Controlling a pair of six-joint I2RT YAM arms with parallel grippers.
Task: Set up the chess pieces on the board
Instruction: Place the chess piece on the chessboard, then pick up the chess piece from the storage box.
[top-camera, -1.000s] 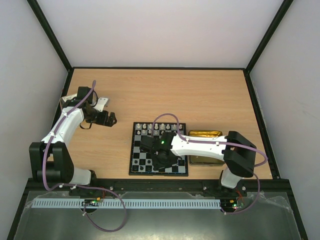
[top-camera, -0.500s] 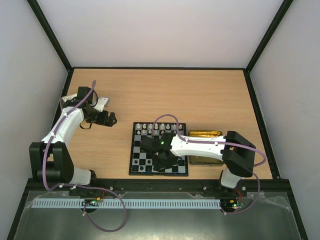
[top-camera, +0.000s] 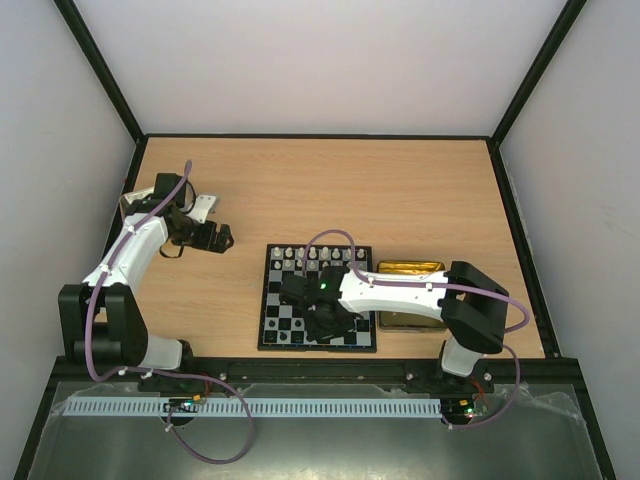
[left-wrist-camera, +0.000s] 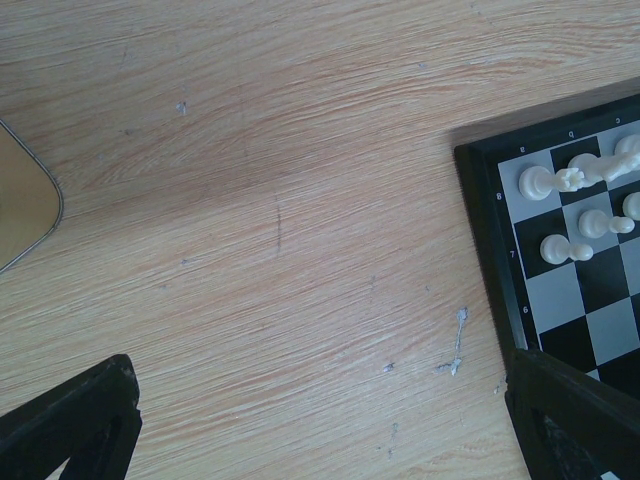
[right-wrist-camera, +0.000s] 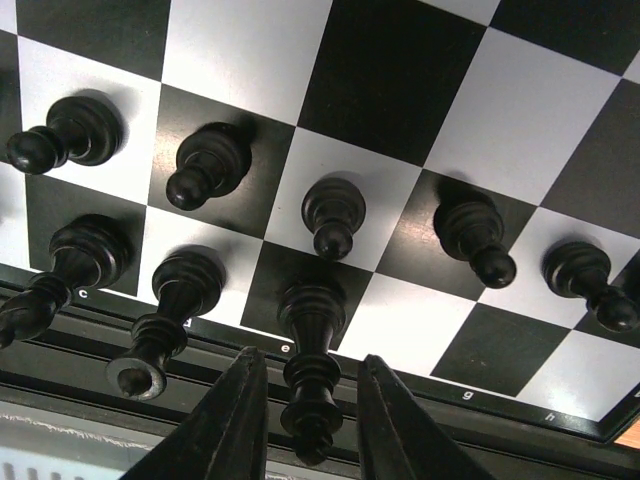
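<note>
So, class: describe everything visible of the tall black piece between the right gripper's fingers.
The tall black piece is glossy, plastic-looking: round base, ringed stem, collar, knob on top. It stands upright on a dark edge-row square of the board, by the letter e. The right gripper straddles its top with narrow gaps either side, so only the board seems to touch it.

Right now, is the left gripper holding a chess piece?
No, the left gripper stands wide open over the table, nothing between its fingers.
</note>
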